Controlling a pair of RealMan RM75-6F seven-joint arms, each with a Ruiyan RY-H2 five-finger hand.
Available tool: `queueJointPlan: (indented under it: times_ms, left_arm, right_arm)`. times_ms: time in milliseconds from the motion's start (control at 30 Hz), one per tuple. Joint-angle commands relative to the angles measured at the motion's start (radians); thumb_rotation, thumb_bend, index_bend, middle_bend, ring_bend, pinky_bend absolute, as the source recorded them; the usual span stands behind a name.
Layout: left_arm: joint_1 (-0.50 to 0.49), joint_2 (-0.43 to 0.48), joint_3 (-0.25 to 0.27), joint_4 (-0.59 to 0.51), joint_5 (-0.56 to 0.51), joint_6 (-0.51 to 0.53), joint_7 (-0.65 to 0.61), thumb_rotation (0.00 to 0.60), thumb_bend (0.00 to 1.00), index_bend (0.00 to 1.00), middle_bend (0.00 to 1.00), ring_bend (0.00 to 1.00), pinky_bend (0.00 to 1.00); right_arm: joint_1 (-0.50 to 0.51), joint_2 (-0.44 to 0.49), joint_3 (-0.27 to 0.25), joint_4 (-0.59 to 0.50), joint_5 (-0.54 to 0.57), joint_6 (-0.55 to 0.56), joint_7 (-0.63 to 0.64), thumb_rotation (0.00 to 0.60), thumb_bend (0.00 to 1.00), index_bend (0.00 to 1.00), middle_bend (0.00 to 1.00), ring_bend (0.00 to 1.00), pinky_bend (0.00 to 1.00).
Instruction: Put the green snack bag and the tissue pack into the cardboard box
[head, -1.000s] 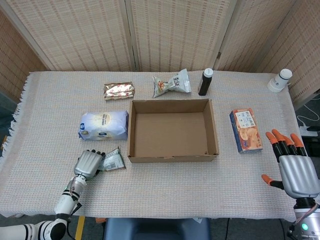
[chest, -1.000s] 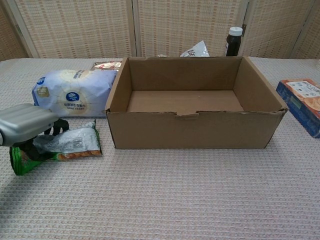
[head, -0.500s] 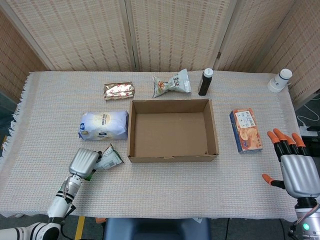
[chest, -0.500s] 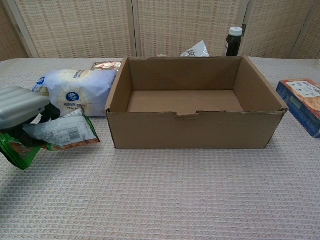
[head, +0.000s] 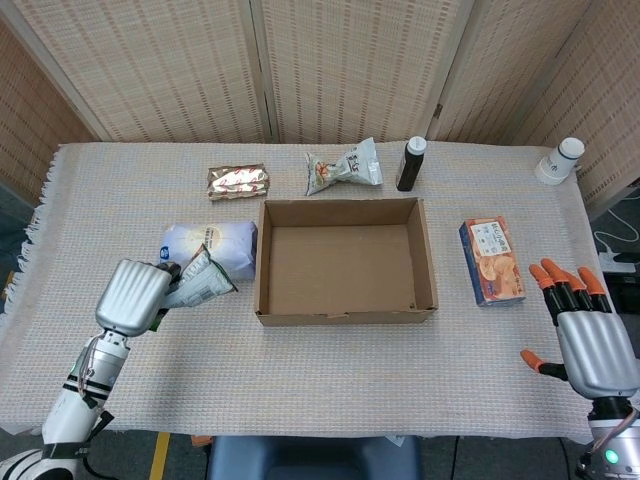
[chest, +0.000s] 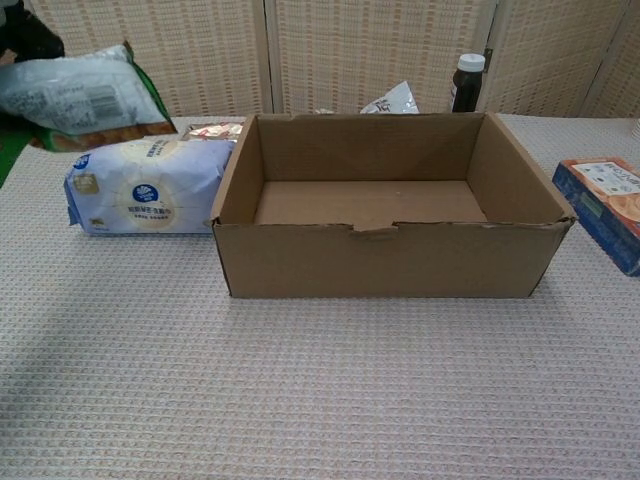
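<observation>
My left hand grips the green snack bag and holds it up in the air, left of the cardboard box. In the chest view the green snack bag shows at the top left, above the tissue pack, and the hand itself is mostly out of frame. The blue-white tissue pack lies on the table against the box's left wall, partly hidden by the bag. The cardboard box is empty and open at the top. My right hand hovers at the table's front right, fingers spread, holding nothing.
A gold snack pack, a pale snack bag and a dark bottle sit behind the box. A blue biscuit box lies to its right. A white cup stands at the far right corner.
My left hand has lifted the green snack bag off the table, raising it well above the surface and a little toward the tissue pack. The right hand has stayed put.
</observation>
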Motion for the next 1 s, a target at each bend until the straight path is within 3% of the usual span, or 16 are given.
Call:
queueJointPlan:
  times_ms: [33, 267, 533, 733, 1000]
  left_arm:
    - [-0.094, -0.005, -0.089, -0.049, -0.071, -0.007, 0.069, 0.600, 0.44, 0.78, 0.86, 0.75, 0.83]
    - [-0.339, -0.130, -0.225, -0.011, -0.319, -0.050, 0.225, 0.600, 0.44, 0.78, 0.86, 0.75, 0.83]
    - [-0.614, -0.387, -0.241, 0.143, -0.530, -0.038, 0.382, 0.600, 0.44, 0.78, 0.86, 0.75, 0.83]
    - [-0.700, -0.564, -0.214, 0.309, -0.475, -0.031, 0.320, 0.600, 0.44, 0.78, 0.86, 0.75, 0.83]
    - [-0.704, -0.679, -0.178, 0.512, -0.308, -0.018, 0.148, 0.600, 0.44, 0.78, 0.86, 0.75, 0.83]
  right_arm:
    - [0.001, 0.000, 0.001, 0.001, 0.004, 0.000, 0.001, 0.600, 0.00, 0.03, 0.01, 0.00, 0.00]
    - [0.002, 0.010, 0.015, 0.006, 0.021, 0.012, 0.019, 0.600, 0.00, 0.03, 0.01, 0.00, 0.00]
    - [0.004, 0.016, 0.019, 0.010, 0.036, 0.010, 0.029, 0.600, 0.00, 0.03, 0.01, 0.00, 0.00]
    - [-0.006, 0.026, 0.017, 0.007, 0.027, 0.022, 0.043, 0.600, 0.00, 0.03, 0.01, 0.00, 0.00]
    - [-0.007, 0.033, 0.017, 0.016, 0.047, 0.017, 0.057, 0.600, 0.00, 0.03, 0.01, 0.00, 0.00]
